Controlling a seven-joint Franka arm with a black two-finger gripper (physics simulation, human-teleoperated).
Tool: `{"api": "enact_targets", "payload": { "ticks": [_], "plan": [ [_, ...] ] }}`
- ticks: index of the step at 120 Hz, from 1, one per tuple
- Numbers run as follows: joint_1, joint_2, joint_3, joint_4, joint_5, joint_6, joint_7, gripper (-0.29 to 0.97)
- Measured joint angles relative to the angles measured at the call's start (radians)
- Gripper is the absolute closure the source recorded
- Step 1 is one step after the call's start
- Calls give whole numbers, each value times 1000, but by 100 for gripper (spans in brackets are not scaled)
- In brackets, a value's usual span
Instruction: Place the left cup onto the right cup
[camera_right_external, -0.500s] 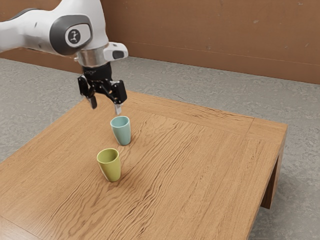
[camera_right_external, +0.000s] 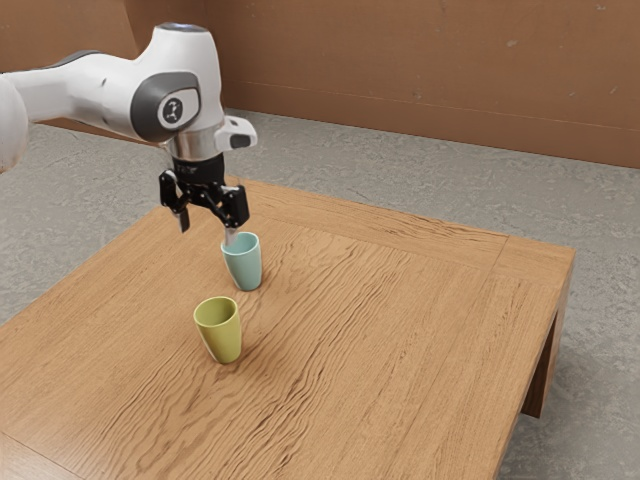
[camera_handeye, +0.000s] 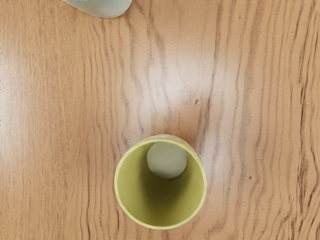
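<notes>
Both cups stand upright and mouth-up on the desk (camera_right_external: 400, 320), apart from each other. The teal cup (camera_right_external: 242, 260) is nearer the far edge and the green cup (camera_right_external: 219, 328) nearer the camera. The fingers (camera_right_external: 184, 215) are spread wide and grip nothing. They hang just above the teal cup, and one fingertip appears level with its rim. We cannot tell whether that tip sits inside the mouth or beside it. We judge the teal cup to be the one to lift, since the hand is lined up over it. The wide spread suits straddling one wall of the cup, rim between the fingers. In the wrist view the green cup (camera_handeye: 161, 187) shows its open mouth and pale bottom, with a sliver of the teal cup (camera_handeye: 100, 6) beyond it. Both cups taper to a narrow foot, so the lifted one should seat in the other's mouth. The desk around the cups is bare wood, widest toward the exterior view's right. The far edge lies close behind the teal cup, so we expect the carry to go toward the camera, away from that edge.
</notes>
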Motion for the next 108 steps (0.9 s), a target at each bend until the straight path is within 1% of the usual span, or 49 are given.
{"api": "enact_targets", "payload": {
  "ticks": [10,30,50,76,108],
  "plan": [
    [6,38,-2,0,-5,47,3,2],
    [42,108,-9,1,-44,133,8,2],
    [51,143,-10,2,-65,194,12,2],
    [68,182,-11,4,-85,231,16,2],
    [78,238,-24,56,-88,245,20,2]
  ]
}}
